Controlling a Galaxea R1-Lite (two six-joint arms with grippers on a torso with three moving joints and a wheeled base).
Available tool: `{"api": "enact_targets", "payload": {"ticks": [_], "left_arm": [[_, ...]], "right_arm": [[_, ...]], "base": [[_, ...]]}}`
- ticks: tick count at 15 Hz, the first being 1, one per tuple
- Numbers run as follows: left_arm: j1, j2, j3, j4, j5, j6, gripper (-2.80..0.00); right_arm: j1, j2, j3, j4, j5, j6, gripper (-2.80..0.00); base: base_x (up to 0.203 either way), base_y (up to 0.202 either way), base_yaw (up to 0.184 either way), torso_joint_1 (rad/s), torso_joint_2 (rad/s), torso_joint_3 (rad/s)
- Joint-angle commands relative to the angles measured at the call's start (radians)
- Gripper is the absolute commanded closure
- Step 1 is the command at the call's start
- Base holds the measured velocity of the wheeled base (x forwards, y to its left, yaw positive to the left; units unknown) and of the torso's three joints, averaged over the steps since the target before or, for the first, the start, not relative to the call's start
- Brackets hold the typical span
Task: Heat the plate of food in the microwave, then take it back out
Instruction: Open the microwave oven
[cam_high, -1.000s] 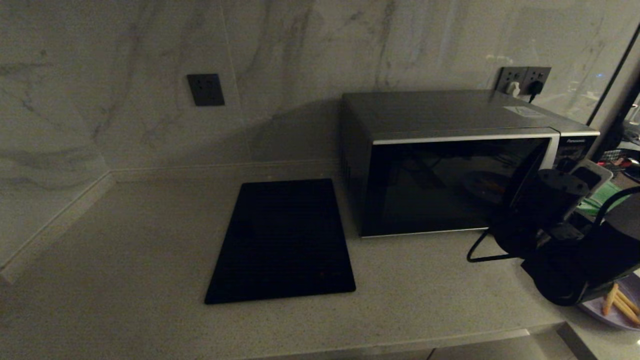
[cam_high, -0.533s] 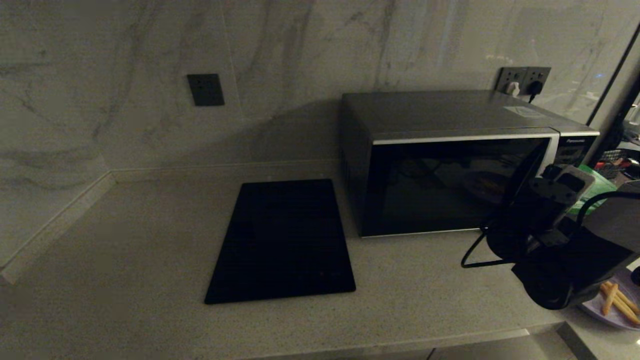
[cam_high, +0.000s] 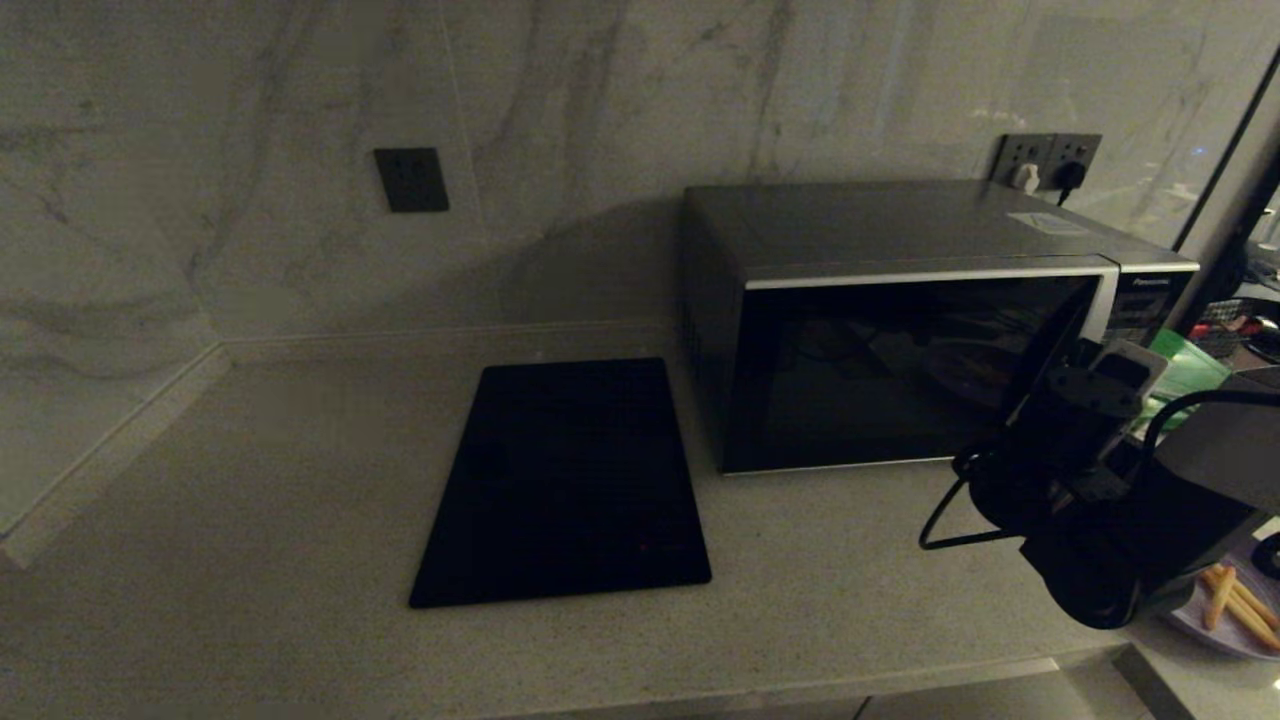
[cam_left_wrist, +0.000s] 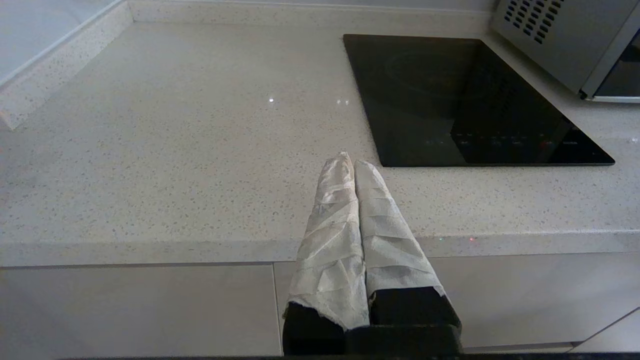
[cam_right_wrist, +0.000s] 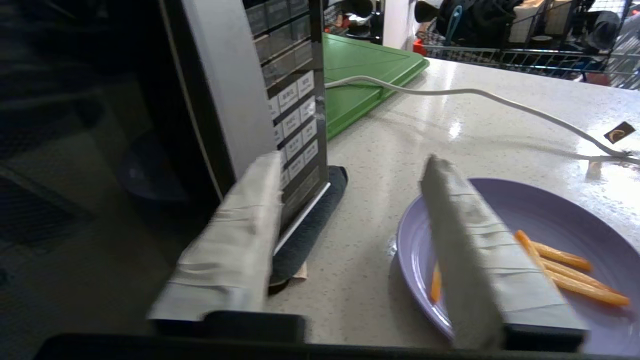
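The microwave (cam_high: 900, 350) stands at the back right of the counter with its dark glass door shut; its button panel (cam_right_wrist: 292, 100) shows close up in the right wrist view. The lilac plate (cam_right_wrist: 525, 210) with a few orange fries (cam_right_wrist: 565, 270) lies on the counter to the right of the microwave, and in the head view the plate (cam_high: 1225, 620) is at the right edge, partly behind my right arm (cam_high: 1080, 470). My right gripper (cam_right_wrist: 352, 160) is open and empty, low over the counter. One finger (cam_right_wrist: 475, 250) overlaps the plate's rim; the other is by the panel's bottom corner. My left gripper (cam_left_wrist: 348, 162) is shut and empty at the counter's front edge.
A flat black glass cooktop (cam_high: 570, 480) lies left of the microwave. A green board (cam_right_wrist: 370, 70) lies behind the plate, with a white cable (cam_right_wrist: 475, 92) running over it and across the counter. The marble wall carries sockets (cam_high: 1045, 160). Clutter stands at the far right.
My right arm has shifted a little left and lower in front of the microwave's right end. The plate, the microwave door and the left arm have not moved.
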Motion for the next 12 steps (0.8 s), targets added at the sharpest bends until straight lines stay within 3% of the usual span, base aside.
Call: {"api": "enact_targets", "payload": {"ticks": [1, 4, 12], "left_arm": [[0.000, 0.002, 0.000, 0.000, 0.000, -0.001, 0.00], [0.000, 0.002, 0.000, 0.000, 0.000, -0.001, 0.00], [0.000, 0.002, 0.000, 0.000, 0.000, -0.001, 0.00]], "right_arm": [[0.004, 0.008, -0.014, -0.010, -0.007, 0.000, -2.80], [0.039, 0.021, -0.008, -0.017, -0.013, 0.003, -2.80], [0.034, 0.127, -0.119, -0.007, -0.063, -0.009, -2.80]], "base": [[0.000, 0.000, 0.000, 0.000, 0.00, 0.000], [0.000, 0.000, 0.000, 0.000, 0.00, 0.000], [0.000, 0.000, 0.000, 0.000, 0.00, 0.000]]}}
